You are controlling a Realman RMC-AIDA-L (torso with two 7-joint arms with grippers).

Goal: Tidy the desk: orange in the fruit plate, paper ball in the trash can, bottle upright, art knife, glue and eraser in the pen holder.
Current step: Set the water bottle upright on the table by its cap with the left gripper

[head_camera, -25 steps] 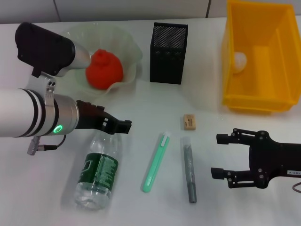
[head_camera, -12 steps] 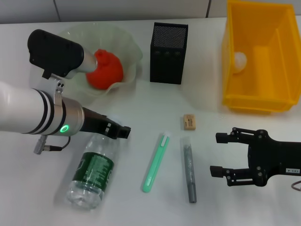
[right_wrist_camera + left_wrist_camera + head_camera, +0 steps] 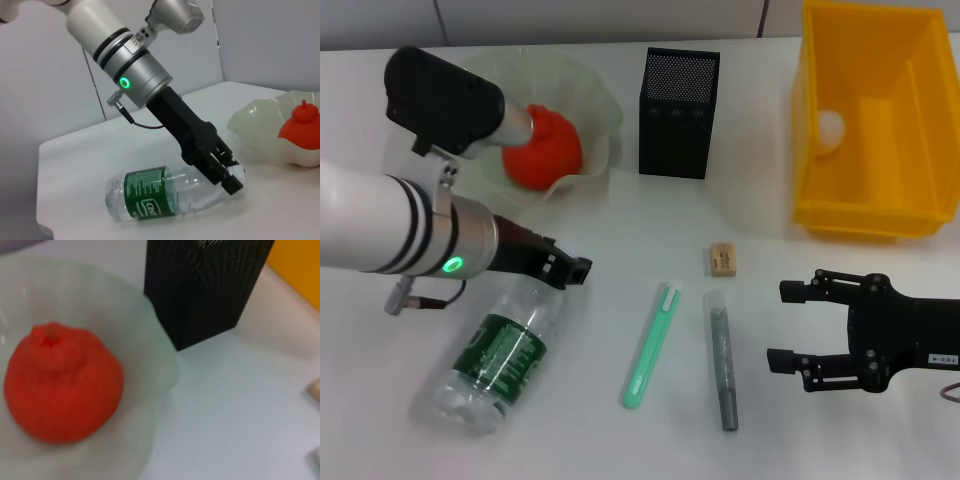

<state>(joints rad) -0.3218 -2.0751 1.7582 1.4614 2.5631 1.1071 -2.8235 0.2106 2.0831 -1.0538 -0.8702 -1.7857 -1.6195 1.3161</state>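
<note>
Bare white desk (image 3: 620, 230), grey wall (image 3: 280, 40) behind, tiled strip along far edge.

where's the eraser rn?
Head view: the eraser lies flat on the desk, right of centre, below the black pen holder and just above the tips of the green art knife and glue stick.

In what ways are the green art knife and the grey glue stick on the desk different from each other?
The art knife is bright green and opaque; the glue stick is grey with a clear cap end. The art knife lies tilted, its far end leaning towards the glue stick, while the glue stick lies nearly straight. The art knife looks flatter, the glue stick rounder. Both are slim, lie flat on the desk, side by side and apart, untouched by either tool.
</note>
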